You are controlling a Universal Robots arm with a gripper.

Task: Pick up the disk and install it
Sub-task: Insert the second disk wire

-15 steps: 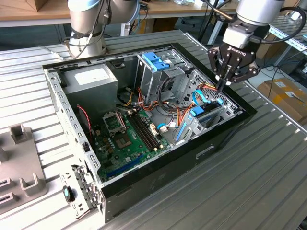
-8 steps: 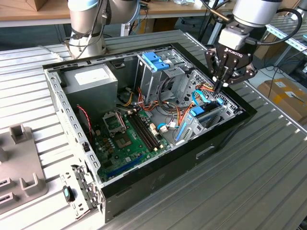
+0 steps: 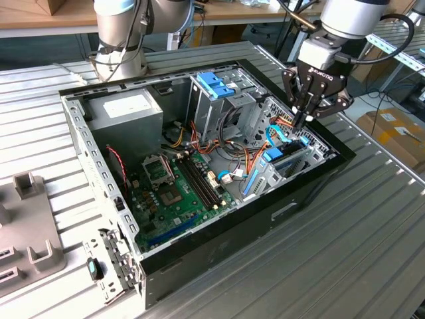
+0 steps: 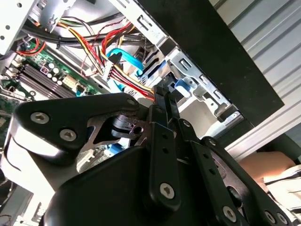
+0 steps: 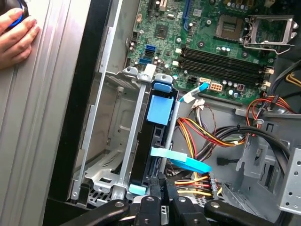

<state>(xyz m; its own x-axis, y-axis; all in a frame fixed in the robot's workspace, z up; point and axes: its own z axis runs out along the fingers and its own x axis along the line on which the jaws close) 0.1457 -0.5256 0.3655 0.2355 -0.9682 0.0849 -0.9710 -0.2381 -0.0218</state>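
Gripper: the black gripper (image 3: 300, 119) hangs from the arm over the corner of the open computer case (image 3: 279, 216) nearest the exterior view's right. Its tips reach down to just above the drive bay.
Jaws: in both wrist views the two slim fingers (image 5: 159, 195) lie pressed together with no visible gap between them. Nothing is held between them. Whether the tips press on the disk's end cannot be told.
Disk: the disk (image 5: 151, 155) stands on edge in the metal drive bay (image 5: 110, 146) at the case's front wall. Its dark body sits between blue rails, with a blue tab showing on its upper edge. In the exterior view it appears as a blue-edged slab (image 3: 284, 158) directly below the gripper.
Gripper-to-disk relation: in the first wrist view the fingertips sit right at the near end of the disk, beside the blue rail end.
Cables: a flat blue data cable (image 5: 186, 163) crosses just beside the disk's end. A bundle of red, yellow and black power wires (image 5: 207, 136) runs next to it.
Motherboard: the green motherboard (image 3: 176, 193) lies on the case floor, well apart from the gripper.
Drive cage: a tall metal cage with a blue latch (image 3: 216, 85) stands upright near the case's front.
Person: a hand (image 5: 16, 37) rests on the ribbed metal table (image 3: 345, 252) outside the case.
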